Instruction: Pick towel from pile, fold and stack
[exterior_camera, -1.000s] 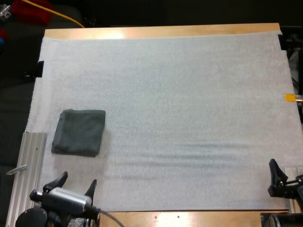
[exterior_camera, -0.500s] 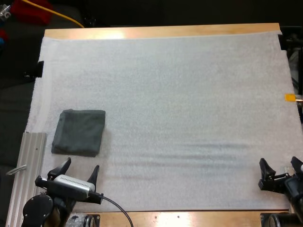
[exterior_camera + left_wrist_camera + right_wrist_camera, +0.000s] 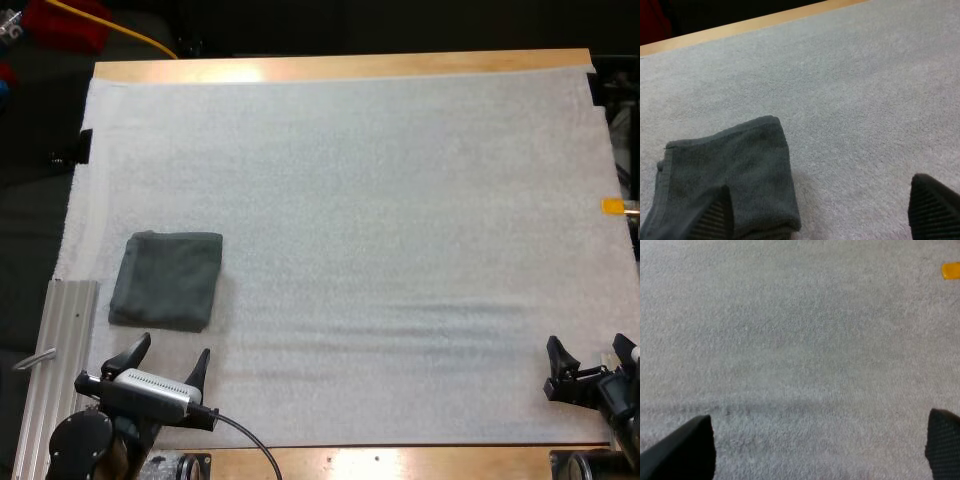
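Sitting wide across the high view, the wooden counter [image 3: 340, 66] carries the white mat [image 3: 380, 220] over nearly all its top. On the mat's left side, toward the near edge, lies the folded towel [image 3: 167, 280] – dark grey-green, squared off, flat, w/ layered edges visible at its near side in the left wrist view [image 3: 725, 170]. It's the one cloth on the mat.

Left tool [image 3: 171, 348] hovers just in front of the towel's near edge, fingers spread wide and gripping nothing; from its own camera [image 3: 822, 210] one finger [image 3: 710, 215] overlaps the towel's near part, the other stands well off over bare mat. Right tool [image 3: 588, 345] sits at the mat's near right corner, far from the towel, fingers also spread w/ bare mat between them [image 3: 815, 445].

Judgement: fold-and-place for this towel looks done – both arms seem parked btwn cycles or at task end. Next move, if any, calls for a fresh crumpled towel to pick; after folding, it'd go squarely on top of this one w/o shoving it.
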